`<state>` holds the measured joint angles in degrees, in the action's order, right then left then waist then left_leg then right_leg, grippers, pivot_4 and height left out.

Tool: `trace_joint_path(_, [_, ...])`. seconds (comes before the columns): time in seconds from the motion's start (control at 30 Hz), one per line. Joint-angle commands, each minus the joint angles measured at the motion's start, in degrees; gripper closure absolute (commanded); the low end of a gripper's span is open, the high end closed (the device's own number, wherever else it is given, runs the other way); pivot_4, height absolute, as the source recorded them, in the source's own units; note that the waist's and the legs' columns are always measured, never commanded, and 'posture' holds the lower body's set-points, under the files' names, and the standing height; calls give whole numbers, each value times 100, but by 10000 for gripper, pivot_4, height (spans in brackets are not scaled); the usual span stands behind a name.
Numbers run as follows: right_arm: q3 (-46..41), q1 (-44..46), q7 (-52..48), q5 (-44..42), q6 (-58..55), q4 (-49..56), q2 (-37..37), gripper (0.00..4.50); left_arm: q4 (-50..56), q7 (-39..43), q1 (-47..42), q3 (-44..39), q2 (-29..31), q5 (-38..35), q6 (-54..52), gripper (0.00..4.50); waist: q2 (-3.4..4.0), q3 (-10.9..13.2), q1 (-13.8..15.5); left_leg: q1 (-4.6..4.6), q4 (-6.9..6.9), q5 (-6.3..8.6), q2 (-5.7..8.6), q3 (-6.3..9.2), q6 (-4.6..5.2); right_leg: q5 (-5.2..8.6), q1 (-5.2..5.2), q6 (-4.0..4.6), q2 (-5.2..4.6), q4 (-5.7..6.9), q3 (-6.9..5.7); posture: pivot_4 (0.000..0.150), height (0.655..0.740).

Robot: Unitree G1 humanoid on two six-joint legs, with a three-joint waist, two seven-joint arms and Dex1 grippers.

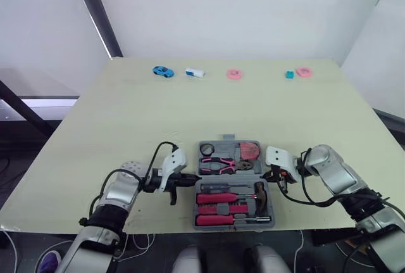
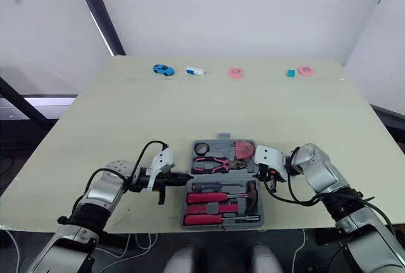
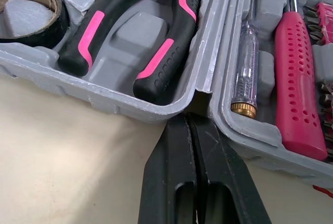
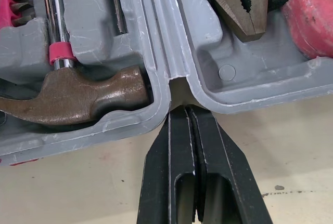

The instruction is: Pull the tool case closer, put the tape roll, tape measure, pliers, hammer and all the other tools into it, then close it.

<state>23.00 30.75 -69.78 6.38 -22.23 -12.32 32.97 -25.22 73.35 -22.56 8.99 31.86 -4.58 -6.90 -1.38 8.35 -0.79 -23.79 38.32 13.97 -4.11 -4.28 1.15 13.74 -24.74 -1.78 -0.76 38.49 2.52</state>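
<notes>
The grey tool case (image 1: 227, 139) lies open flat near the table's front edge. Its far half holds a black tape roll (image 1: 207, 149), pink-handled pliers (image 1: 221, 165) and a pink tape measure (image 1: 249, 151). In the near half lie a hammer (image 1: 261, 194) and pink screwdrivers (image 1: 218, 198). My left gripper (image 1: 193, 178) is shut, its tips against the hinge notch on the case's left side (image 3: 200, 96). My right gripper (image 1: 266, 175) is shut too, its tips at the hinge notch on the right side (image 4: 179, 86), beside the hammer head (image 4: 73, 96).
Along the table's far edge sit a blue toy car (image 1: 162, 71), a white and blue item (image 1: 195, 72), a pink ring (image 1: 234, 74), a small teal block (image 1: 289, 75) and another pink item (image 1: 304, 71). The case's near side lies close to the table's front edge (image 1: 158, 225).
</notes>
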Motion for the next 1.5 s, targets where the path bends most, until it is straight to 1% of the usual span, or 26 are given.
trace_joint_path(0.03, [67,-15,-138,-175,23,227,-84,44913,172,27,137,176,-13,5,-18,44352,0,0,0,1,0,0,0,0,0,0,0,0,0,0,0,1500,7400])
trace_joint_path(0.2, [63,9,-110,-153,59,156,-94,44913,255,-72,196,164,8,15,-45,44352,0,0,-1,1,0,0,0,-1,0,0,0,0,0,0,1,1500,7400])
trace_joint_path(0.53, [42,-72,-154,-171,5,238,13,44913,-56,-269,33,202,-37,111,137,44352,1,-1,15,2,1,0,0,-1,0,0,1,0,0,2,0,1500,7400])
trace_joint_path(0.77, [-503,-258,37,-438,253,161,222,44913,70,-555,264,-55,21,-17,409,44352,1,-1,21,2,1,0,0,-1,0,0,1,0,-1,2,1,1500,7400])
trace_joint_path(0.8, [-647,-323,73,-533,308,155,280,44913,171,-587,340,-167,16,-143,432,44352,2,-1,17,2,2,0,0,-1,0,0,1,0,-1,2,1,1500,7400])
trace_joint_path(0.9, [-1543,-770,162,-1199,889,144,426,44913,846,-793,840,-831,-14,-878,290,44352,1,0,8,-1,1,0,-1,0,0,0,0,0,-2,2,0,1500,7400])
trace_joint_path(0.97, [-2068,-1047,143,-1679,997,247,436,44913,1336,-847,1202,-1187,12,-1339,-22,44352,-1,3,3,-2,-1,0,-2,0,0,0,0,-1,-5,1,1,1500,7400])
trace_joint_path(1.07, [-2575,-1599,52,-1976,1348,344,676,37683,1876,-820,1802,-1541,184,-1657,-165,37115,-1,3,6,1,-1,0,-3,2,0,0,0,-1,-4,1,-1,1500,7400])
trace_joint_path(1.1, [-2711,-1773,1,-2076,1405,387,750,33554,2000,-845,1962,-1636,236,-1748,-240,33151,0,3,9,4,-2,0,-2,1,0,0,2,-1,-5,1,0,1500,7400])
trace_joint_path(1.17, [-3129,-2250,-117,-2301,1532,507,1008,22780,2142,-926,2324,-1951,378,-1897,-302,22546,0,3,18,5,-2,0,-2,0,0,0,3,-1,-8,1,0,1500,7400])
trace_joint_path(1.2, [-3353,-2459,-119,-2384,1586,535,1122,16345,2170,-931,2495,-2092,453,-1937,-297,17196,0,3,19,4,-2,0,-1,0,0,1,3,-1,-9,1,0,1500,7400])
trace_joint_path(1.23, [-3554,-2655,-133,-2495,1589,575,1226,12187,2200,-922,2652,-2211,519,-1977,-292,12243,0,3,17,5,-1,0,0,-1,0,1,3,-1,-10,0,0,1500,7400])
trace_joint_path(1.27, [-3718,-2829,-163,-2589,1583,616,1318,7053,2243,-912,2789,-2297,569,-2016,-292,7483,0,3,15,5,-1,0,0,-2,0,2,3,0,-12,0,0,1500,7400])
trace_joint_path(1.3, [-3896,-3007,-176,-2653,1586,639,1416,5408,2284,-905,2920,-2408,608,-2080,-312,6056,0,3,15,6,-1,0,0,-3,0,7,3,7,-13,-1,0,1500,7400])
trace_joint_path(1.33, [-4047,-3157,-192,-2712,1579,649,1501,1751,2302,-907,3021,-2501,645,-2127,-326,2117,0,3,10,7,-1,0,0,-4,0,9,3,10,-13,0,0,1500,7400])
trace_joint_path(1.37, [-4171,-3286,-211,-2757,1557,656,1570,641,2319,-905,3107,-2566,678,-2148,-318,768,0,3,8,9,-1,0,-1,-5,0,15,2,15,-14,-1,0,1500,7400])
trace_joint_path(1.5, [-4457,-3732,-167,-3016,1075,820,1761,641,2551,-888,3334,-2709,731,-2353,-439,768,0,3,11,11,-1,0,-2,-6,0,20,3,10,-14,-1,0,1500,7400])
